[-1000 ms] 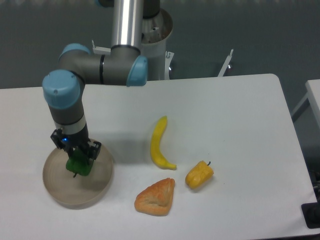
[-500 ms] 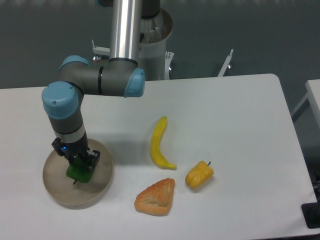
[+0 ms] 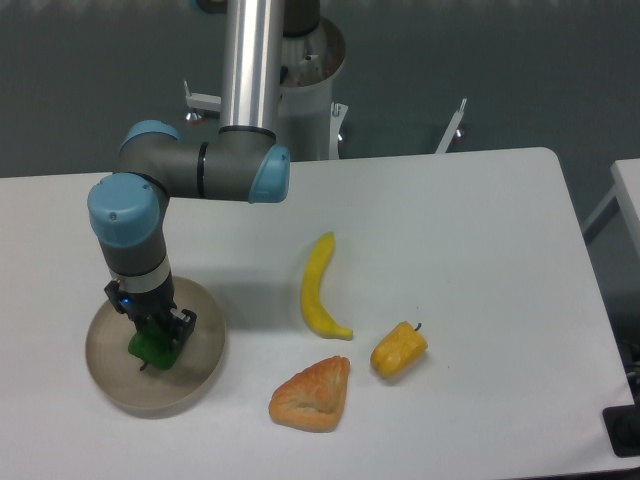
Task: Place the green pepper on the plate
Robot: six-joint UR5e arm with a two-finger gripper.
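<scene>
My two-finger gripper [image 3: 152, 335] is above the round shallow beige-grey plate [image 3: 110, 385], fingers closed on the small glossy dark-green pepper [image 3: 149, 346]. The pepper is at plate centre, either touching the plate floor or held above it; I cannot tell which. The plate lies at the table's 8 o'clock, its rim near the front-left edge of the white table [image 3: 470, 230], with only a thin strip of tabletop on that side.

From the plate, at 3 o'clock, a yellow curved banana [image 3: 319, 288] lies well apart, lengthwise toward the far edge. A golden-brown triangular pastry [image 3: 312, 394] sits at 4 o'clock of the plate, near the front edge. A small yellow pepper [image 3: 398, 350] rests just right of the pastry, near the banana's lower tip but not touching.

Broad open tabletop spans the right half and the far strip at 12 o'clock. The arm's grey-and-blue elbow [image 3: 205, 170] hangs above the plate's far side.
</scene>
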